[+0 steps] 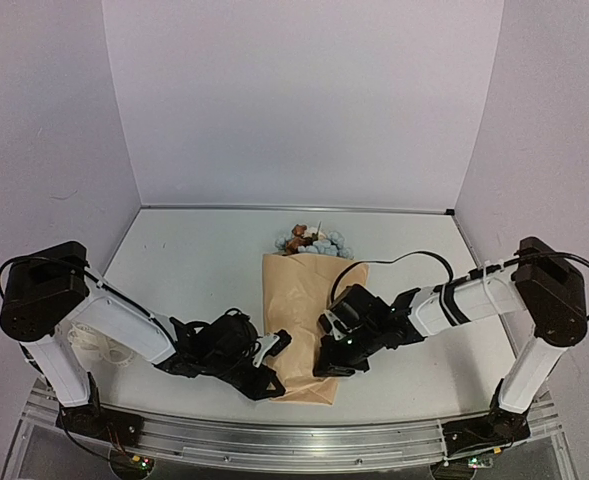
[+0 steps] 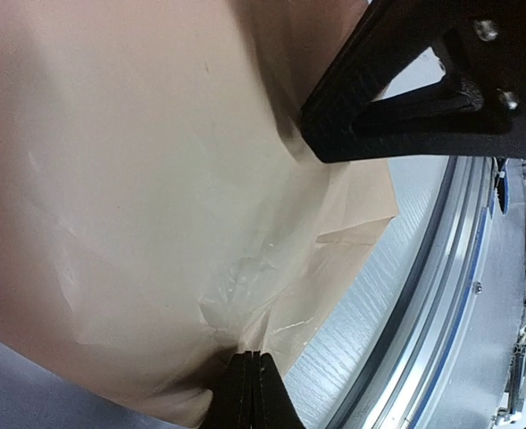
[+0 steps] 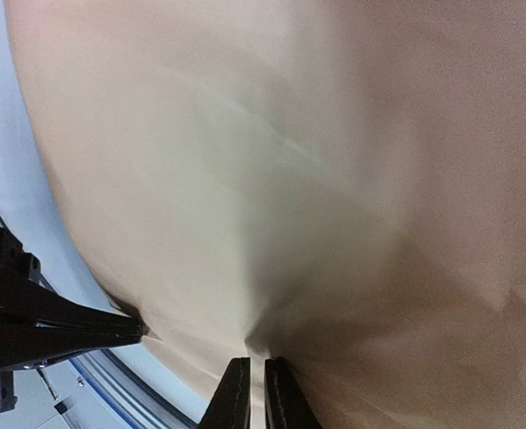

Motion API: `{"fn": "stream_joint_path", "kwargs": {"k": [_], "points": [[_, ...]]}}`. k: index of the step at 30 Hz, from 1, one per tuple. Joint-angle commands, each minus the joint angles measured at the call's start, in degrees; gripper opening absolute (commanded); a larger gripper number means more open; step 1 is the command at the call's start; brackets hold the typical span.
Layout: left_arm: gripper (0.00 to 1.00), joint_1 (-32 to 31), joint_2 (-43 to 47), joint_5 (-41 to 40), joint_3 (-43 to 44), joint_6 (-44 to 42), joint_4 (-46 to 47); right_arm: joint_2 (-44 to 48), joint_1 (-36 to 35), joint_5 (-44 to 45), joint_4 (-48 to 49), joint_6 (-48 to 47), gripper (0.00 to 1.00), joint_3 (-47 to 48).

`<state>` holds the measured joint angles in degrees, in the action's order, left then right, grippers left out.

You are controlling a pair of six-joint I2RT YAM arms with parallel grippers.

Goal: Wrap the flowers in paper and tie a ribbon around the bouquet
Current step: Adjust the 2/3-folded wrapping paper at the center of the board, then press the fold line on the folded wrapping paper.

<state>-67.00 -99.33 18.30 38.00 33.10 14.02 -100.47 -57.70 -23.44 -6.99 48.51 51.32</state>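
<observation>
The bouquet (image 1: 301, 305) lies at the middle of the white table (image 1: 194, 265), between my two arms. Its narrow end points at the near rail and its wide end faces the back wall. There the flowers (image 1: 310, 240), pale blue and brown-orange, spill out of the tan paper (image 1: 292, 290). My left gripper (image 2: 249, 357) comes in low from the left at the cone's near end. Its fingers are pressed flat together on a fold of the paper, and wrinkles fan out from the pinch. My right gripper (image 3: 255, 362) reaches in from the right side of the same end. Its fingers are drawn to a thin slit, with a crease of the sheet running into it, so I am nipping the paper there too. Each wrist camera catches the other arm's black fingers close by across the wrap, near each other but not touching. The paper's bottom corner lies on the tabletop just short of the aluminium rail (image 2: 441, 295). Well off to the left, beside my left arm, sits a loose pale heap that looks like the ribbon (image 1: 96, 345), apart from the bouquet.
</observation>
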Motion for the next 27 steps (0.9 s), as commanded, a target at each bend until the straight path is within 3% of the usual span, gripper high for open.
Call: {"fn": "stream_joint_path", "kwargs": {"k": [1, 14, 27], "points": [[0.01, -0.1, -0.25, 1.42, -0.59, 0.2, -2.92, 1.43, -2.58, -1.77, -1.56, -0.27, 0.08, 5.03], [0.0, -0.1, -0.36, 0.18, -0.26, -0.1, -5.03, -3.68, -3.14, -1.22, 1.2, 2.08, 0.07, 2.81], [0.0, -0.1, -0.48, -0.19, -0.09, 0.01, -5.8, 1.9, 2.48, 0.65, 2.0, 1.79, 0.07, -5.66]]}}
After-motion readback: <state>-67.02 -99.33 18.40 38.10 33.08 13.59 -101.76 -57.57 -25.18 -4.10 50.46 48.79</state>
